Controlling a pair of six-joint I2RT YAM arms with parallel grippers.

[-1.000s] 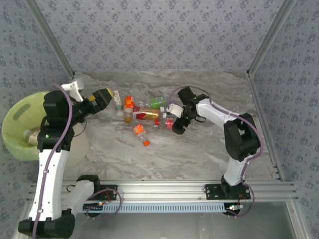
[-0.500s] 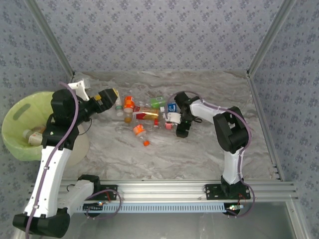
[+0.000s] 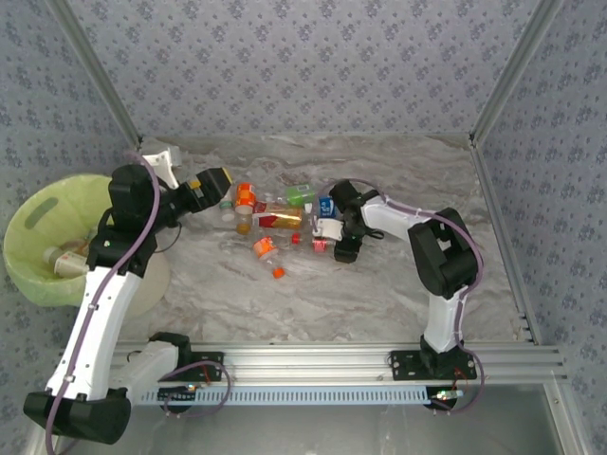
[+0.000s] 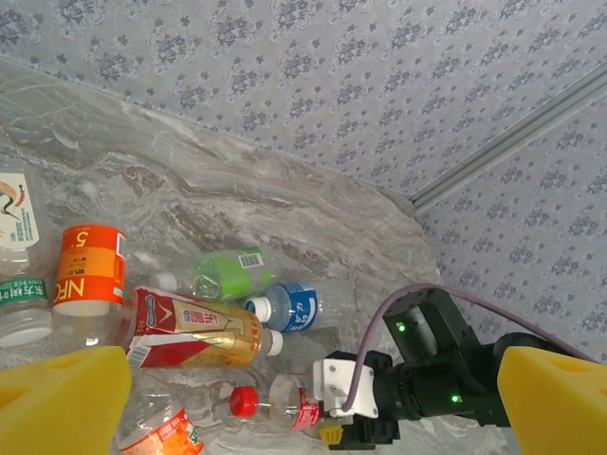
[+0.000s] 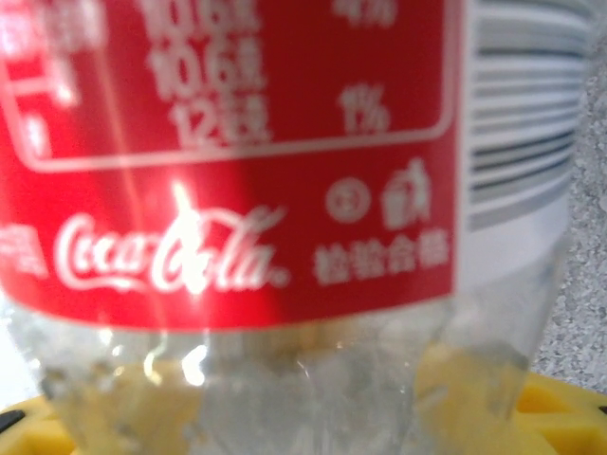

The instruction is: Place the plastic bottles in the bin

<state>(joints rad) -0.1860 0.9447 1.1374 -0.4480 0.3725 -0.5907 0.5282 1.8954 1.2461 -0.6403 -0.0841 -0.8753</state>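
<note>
Several plastic bottles lie in a heap mid-table: an orange-labelled one [image 3: 246, 197] [image 4: 90, 280], a green one [image 3: 302, 195] [image 4: 228, 275], a blue one [image 3: 326, 205] [image 4: 289, 308] and a red-and-gold one [image 3: 277, 220] [image 4: 190, 327]. My right gripper [image 3: 329, 238] is shut on the base of a clear red-labelled, red-capped bottle [image 3: 316, 239] [image 4: 289, 403] [image 5: 237, 190] lying on the table. One yellow finger [image 5: 560, 408] presses its side. My left gripper [image 3: 211, 181] hangs open left of the heap, its fingers [image 4: 62, 398] empty. The lime-green bin [image 3: 38, 204] stands far left.
Bottles [image 3: 62, 263] lie inside the bin. A bottle with an orange label [image 3: 264, 248] and an orange cap [image 3: 278, 273] lies in front of the heap. A white-labelled bottle [image 3: 225, 194] lies closest to my left gripper. Patterned walls surround the marble table [image 3: 379, 294].
My right gripper came down onto the red-labelled bottle and closed on its base. My left arm swung a little toward the heap, still open.
</note>
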